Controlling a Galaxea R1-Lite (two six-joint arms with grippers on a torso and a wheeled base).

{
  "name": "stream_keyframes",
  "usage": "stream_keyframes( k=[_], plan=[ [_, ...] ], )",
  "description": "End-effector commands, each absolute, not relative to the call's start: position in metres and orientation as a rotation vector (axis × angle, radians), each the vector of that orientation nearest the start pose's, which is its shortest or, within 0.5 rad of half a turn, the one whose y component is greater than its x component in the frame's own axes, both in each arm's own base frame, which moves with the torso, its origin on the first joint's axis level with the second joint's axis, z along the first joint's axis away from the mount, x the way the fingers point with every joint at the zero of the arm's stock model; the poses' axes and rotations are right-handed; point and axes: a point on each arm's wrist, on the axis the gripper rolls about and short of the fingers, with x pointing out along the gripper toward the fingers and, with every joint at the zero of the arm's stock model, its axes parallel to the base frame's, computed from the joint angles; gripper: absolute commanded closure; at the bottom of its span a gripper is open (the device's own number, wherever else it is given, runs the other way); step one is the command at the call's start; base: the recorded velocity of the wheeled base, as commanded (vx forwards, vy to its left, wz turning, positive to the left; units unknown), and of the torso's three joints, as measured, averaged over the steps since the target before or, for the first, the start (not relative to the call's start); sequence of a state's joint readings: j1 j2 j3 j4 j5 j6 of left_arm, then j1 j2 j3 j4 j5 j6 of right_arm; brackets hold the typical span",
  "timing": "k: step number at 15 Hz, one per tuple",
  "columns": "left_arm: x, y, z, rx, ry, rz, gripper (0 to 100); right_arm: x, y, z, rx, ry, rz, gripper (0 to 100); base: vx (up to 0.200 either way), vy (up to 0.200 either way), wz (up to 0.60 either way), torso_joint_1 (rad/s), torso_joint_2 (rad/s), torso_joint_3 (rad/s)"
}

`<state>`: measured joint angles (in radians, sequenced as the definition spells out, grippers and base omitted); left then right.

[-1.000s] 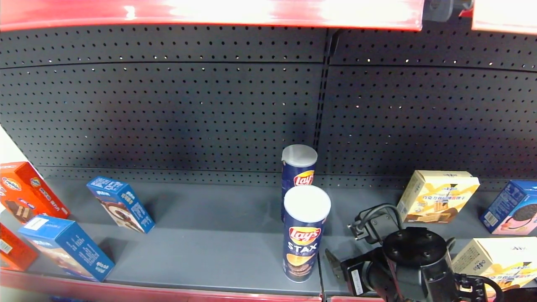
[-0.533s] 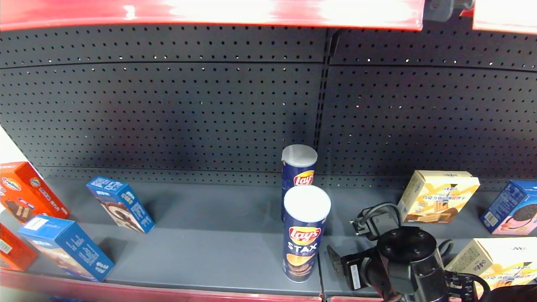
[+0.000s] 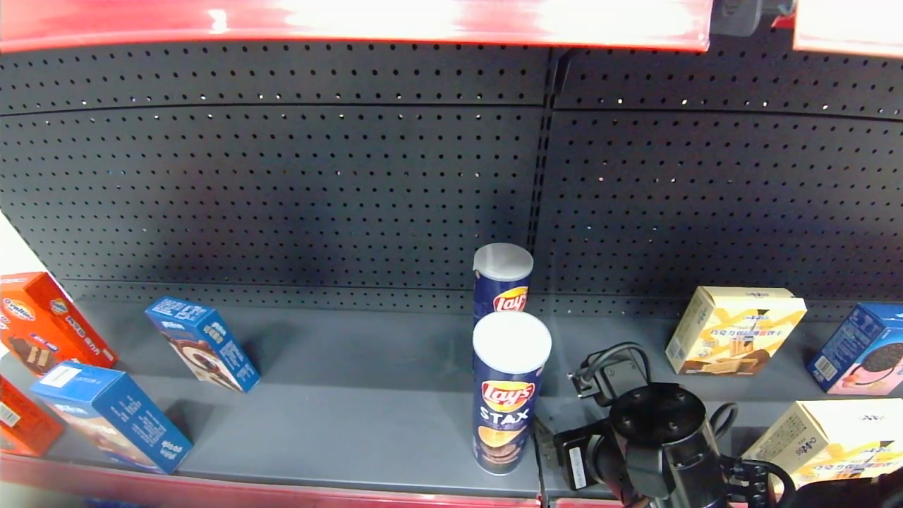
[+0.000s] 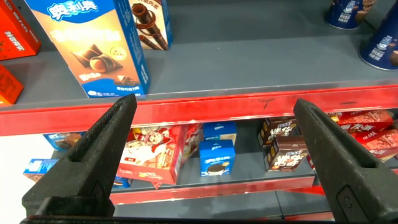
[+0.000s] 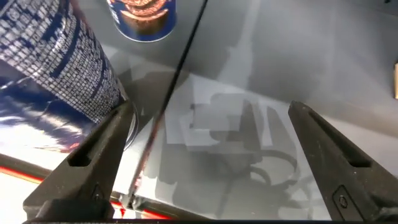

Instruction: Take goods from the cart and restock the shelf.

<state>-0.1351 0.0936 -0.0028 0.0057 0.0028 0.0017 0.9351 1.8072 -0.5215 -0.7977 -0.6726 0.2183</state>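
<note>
While the near chip can (image 3: 509, 395) stands upright at the shelf (image 3: 353, 409) front, before 1 far chip can (image 3: 501, 282), the right gripper (image 5: 211, 112) sits spread, empty, just right of it; left gripper (image 4: 214, 102) spread too. The right gripper is still nudging the near can left; next: a little further, then retreat.

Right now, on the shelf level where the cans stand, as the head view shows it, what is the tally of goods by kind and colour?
Cans: 2
Blue boxes: 3
Orange boxes: 2
Cream boxes: 2
Total: 9
</note>
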Motion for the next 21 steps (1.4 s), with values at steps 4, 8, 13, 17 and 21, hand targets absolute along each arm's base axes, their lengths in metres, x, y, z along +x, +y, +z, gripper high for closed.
stream_keyframes(
  k=[4, 8, 13, 17, 21],
  plan=[
    [-0.016, 0.002, 0.078, 0.008, 0.098, -0.132, 0, 0.176, 0.222, 0.098, -0.141, 0.364, 0.233, 0, 0.000, 0.000, 0.00, 0.000, 0.00, 0.000],
    [-0.016, 0.002, 0.077, 0.008, 0.099, -0.132, 0, 0.175, 0.219, 0.094, -0.152, 0.375, 0.223, 0, 0.000, 0.000, 0.00, 0.000, 0.00, 0.000],
    [-0.016, 0.002, 0.078, 0.008, 0.098, -0.132, 0, 0.172, 0.191, 0.138, -0.110, 0.262, 0.199, 0, 0.000, 0.000, 0.00, 0.000, 0.00, 0.000],
    [-0.015, 0.002, 0.078, 0.008, 0.099, -0.132, 0, 0.180, 0.138, 0.181, -0.177, 0.131, 0.200, 0, 0.000, 0.000, 0.00, 0.000, 0.00, 0.000],
    [-0.016, 0.002, 0.078, 0.008, 0.098, -0.132, 0, 0.167, 0.091, 0.213, -0.161, 0.018, 0.098, 0, 0.000, 0.000, 0.00, 0.000, 0.00, 0.000]
  ],
)
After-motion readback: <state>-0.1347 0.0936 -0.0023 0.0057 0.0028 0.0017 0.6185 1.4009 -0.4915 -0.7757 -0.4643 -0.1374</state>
